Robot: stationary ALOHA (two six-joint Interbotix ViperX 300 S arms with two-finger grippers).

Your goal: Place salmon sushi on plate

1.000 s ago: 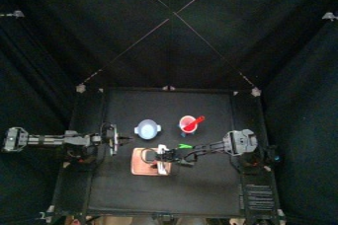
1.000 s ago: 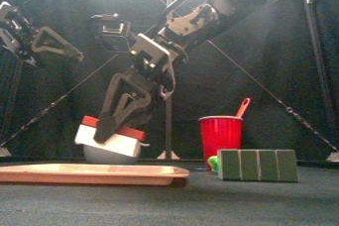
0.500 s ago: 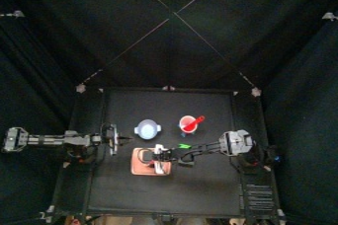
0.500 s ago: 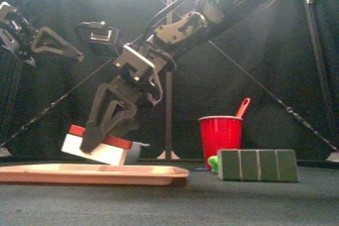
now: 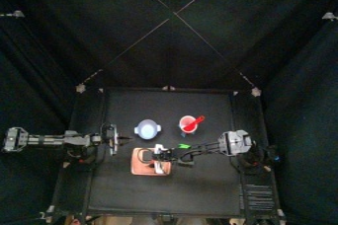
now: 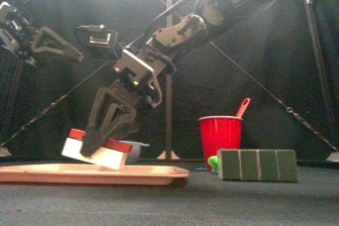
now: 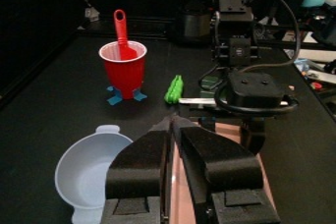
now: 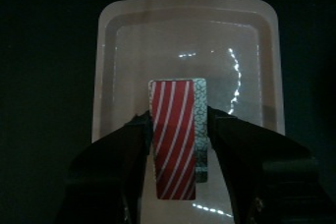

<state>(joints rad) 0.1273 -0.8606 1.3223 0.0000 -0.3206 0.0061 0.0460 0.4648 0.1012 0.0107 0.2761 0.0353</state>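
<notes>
The salmon sushi point(image 6: 99, 149), red-striped on white rice, hangs tilted just above the flat pink plate point(image 6: 93, 174). My right gripper point(image 6: 106, 143) reaches down from the right, and its jaws stand on either side of the sushi. From the right wrist view, the sushi point(image 8: 174, 138) sits between the right gripper point(image 8: 178, 125) over the middle of the plate point(image 8: 191, 41). From above, the right gripper point(image 5: 164, 157) is over the plate point(image 5: 142, 167). My left gripper point(image 7: 176, 135) rests shut at the left, beside the plate.
A red cup point(image 6: 221, 136) with a red spoon in it stands behind the plate to the right. A green ribbed block point(image 6: 259, 165) lies at front right. A pale-blue round dish point(image 5: 148, 128) sits behind the plate, near the left arm point(image 5: 53, 139).
The right gripper has come down and to the left with the sushi, staying just over the plate. The left arm has not moved.
</notes>
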